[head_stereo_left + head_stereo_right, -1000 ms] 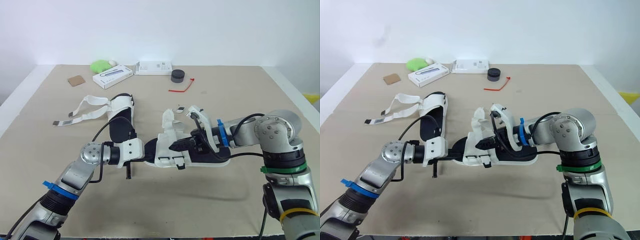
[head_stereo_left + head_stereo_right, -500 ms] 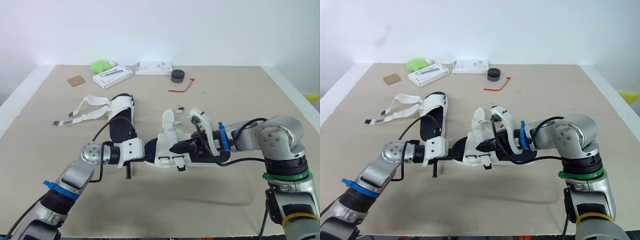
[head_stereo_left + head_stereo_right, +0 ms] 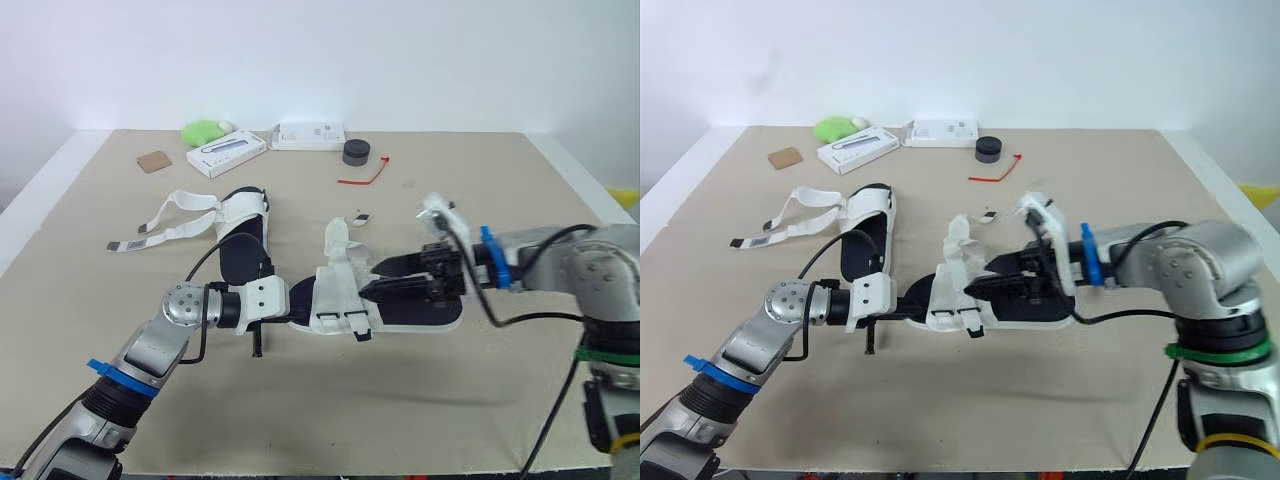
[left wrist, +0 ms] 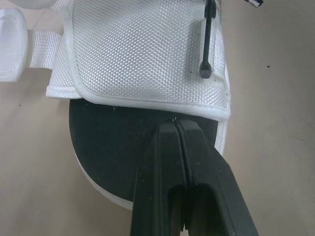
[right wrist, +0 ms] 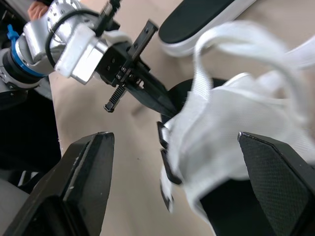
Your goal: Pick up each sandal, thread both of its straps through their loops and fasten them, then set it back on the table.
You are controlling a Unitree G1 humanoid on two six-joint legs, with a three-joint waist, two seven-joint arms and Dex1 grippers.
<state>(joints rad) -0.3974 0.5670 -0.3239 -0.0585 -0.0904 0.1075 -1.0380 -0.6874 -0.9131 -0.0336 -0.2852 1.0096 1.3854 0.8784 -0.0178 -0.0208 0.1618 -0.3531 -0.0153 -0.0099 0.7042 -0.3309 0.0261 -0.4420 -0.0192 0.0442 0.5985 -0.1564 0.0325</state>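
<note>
Near sandal (image 3: 338,295) unfastened; left tool (image 4: 175,129) clenched at its sole, right tool (image 3: 372,279) released. Far sandal (image 3: 240,240) also undone.

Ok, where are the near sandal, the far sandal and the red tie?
near sandal (image 3: 335,293): left eye view, on its white mesh upper.
far sandal (image 3: 242,255): left eye view, on its black insole.
red tie (image 3: 360,180): left eye view, on its middle.

Worktop (image 3: 330,420): beige top, white rim. Wall (image 3: 400,60): plain white, behind the far edge. Light: even.
</note>
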